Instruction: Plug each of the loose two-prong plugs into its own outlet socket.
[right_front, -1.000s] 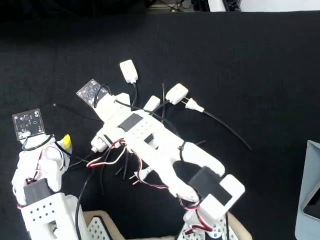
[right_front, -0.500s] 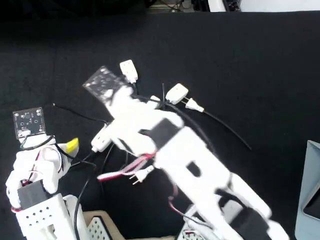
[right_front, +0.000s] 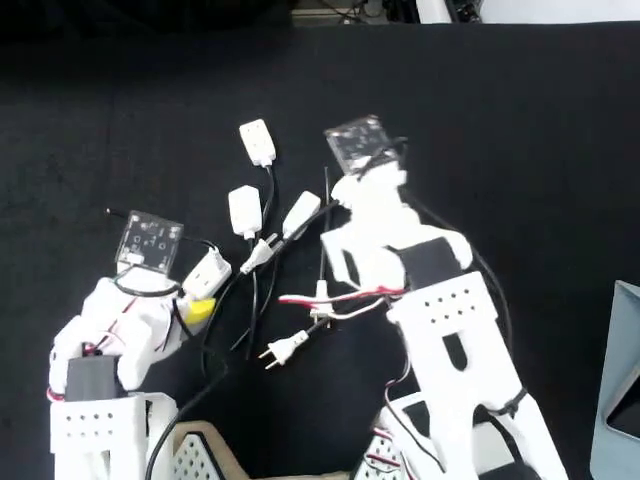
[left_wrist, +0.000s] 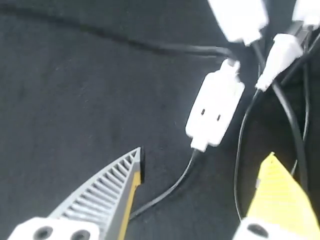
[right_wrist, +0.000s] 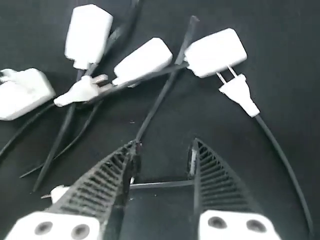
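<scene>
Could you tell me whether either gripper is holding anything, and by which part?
Nothing is held: the left gripper is open near an outlet socket, and the right gripper is open above the cables.

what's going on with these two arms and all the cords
Two arms sit over a tangle of white sockets and two-prong plugs on a black table. The left gripper is open, with one socket ahead of it. The right gripper is open and empty, facing another socket with a plug at its face, prongs exposed. A loose plug lies between the arms.
</scene>
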